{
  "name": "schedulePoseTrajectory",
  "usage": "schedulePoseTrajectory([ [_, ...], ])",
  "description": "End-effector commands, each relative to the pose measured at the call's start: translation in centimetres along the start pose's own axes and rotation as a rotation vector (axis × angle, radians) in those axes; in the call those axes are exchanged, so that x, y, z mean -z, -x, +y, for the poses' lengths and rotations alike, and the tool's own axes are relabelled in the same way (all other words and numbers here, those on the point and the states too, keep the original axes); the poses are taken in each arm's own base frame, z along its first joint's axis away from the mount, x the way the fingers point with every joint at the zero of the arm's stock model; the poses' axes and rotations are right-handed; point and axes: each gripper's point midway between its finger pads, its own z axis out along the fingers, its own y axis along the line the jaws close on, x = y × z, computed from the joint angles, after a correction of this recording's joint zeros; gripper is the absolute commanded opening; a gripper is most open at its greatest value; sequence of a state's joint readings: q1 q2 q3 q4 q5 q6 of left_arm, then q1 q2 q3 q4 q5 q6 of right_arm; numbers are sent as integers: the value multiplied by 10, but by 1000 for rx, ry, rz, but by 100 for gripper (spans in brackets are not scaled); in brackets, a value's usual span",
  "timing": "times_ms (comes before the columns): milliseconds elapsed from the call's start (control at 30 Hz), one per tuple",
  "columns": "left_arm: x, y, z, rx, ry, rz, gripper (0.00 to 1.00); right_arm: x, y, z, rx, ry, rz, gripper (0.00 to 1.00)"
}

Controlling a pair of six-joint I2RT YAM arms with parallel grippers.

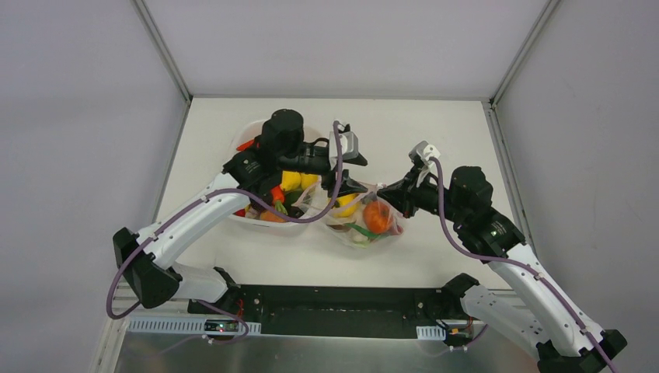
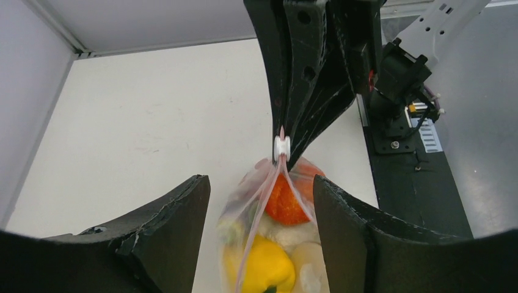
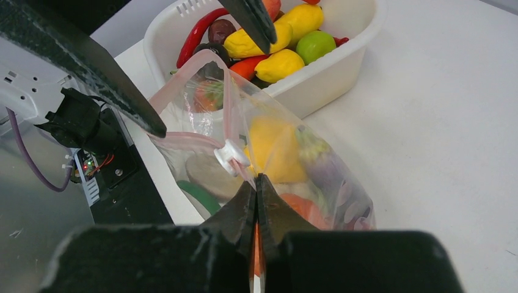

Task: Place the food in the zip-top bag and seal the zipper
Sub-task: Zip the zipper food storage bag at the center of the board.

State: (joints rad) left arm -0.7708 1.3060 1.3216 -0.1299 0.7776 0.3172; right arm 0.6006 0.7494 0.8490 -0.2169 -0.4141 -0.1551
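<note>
My left claw (image 2: 259,195) stands open, straddling the zip-top bag (image 2: 235,213) of food (image 2: 284,201) beside the tub (image 3: 330,67). The zipper (image 2: 259,213) runs lengthwise from it toward my right claw (image 3: 256,183), which is clamped on the bag's end just beyond the white slider (image 3: 231,155).

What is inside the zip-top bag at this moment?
Through the clear zip-top bag show a yellow piece, an orange piece and a green piece; whatever lies beneath them is covered.
</note>
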Motion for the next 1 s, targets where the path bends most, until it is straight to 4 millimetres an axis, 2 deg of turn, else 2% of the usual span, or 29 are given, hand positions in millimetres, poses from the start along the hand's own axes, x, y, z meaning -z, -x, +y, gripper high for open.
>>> schedulePoseTrajectory([
  [0,-13,44,-6,-44,-58,-103,63,7,37,13,42,47,-119,0],
  [100,-23,42,-9,-36,-78,-99,62,7,35,12,44,44,-115,0],
  [233,-33,36,-10,-11,-101,-70,53,7,34,12,48,43,-114,0],
  [500,-33,22,-30,-12,-223,18,36,8,33,7,55,17,-114,0],
  [700,-31,18,-42,-28,-245,35,40,6,35,5,48,1,-120,0],
  [767,-34,15,-38,-32,-219,52,39,6,36,5,44,2,-126,0],
  [967,-39,9,-20,-5,-108,93,25,8,39,5,43,0,-138,0],
])
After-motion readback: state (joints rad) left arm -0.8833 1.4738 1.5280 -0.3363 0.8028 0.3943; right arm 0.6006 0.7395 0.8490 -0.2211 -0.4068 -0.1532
